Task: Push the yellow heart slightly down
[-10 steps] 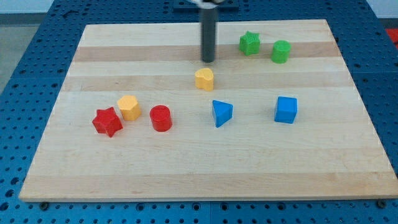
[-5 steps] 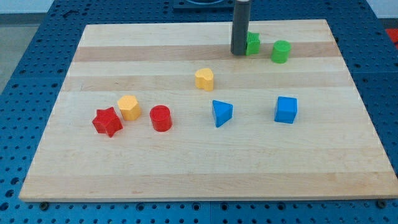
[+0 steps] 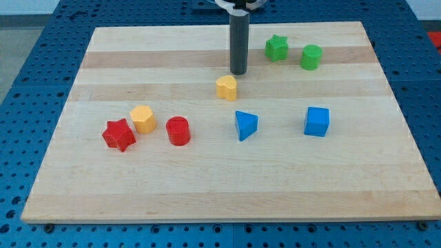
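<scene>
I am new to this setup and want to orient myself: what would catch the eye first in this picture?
First, the dark rod standing over the wooden board, my tip just above the yellow heart near the centre, slightly to its right. Next, the red star, yellow hexagon and red cylinder clustered at the view's left.

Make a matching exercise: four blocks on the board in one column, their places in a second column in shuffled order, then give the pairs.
Blocks:
1. yellow heart
2. red star
3. blue cube
4. green cylinder

Places:
A. farthest toward the view's left
B. just below my tip, slightly to its left
C. near the view's top right, right of the green star
D. right of the blue triangle

Pairs: 1-B, 2-A, 3-D, 4-C
</scene>
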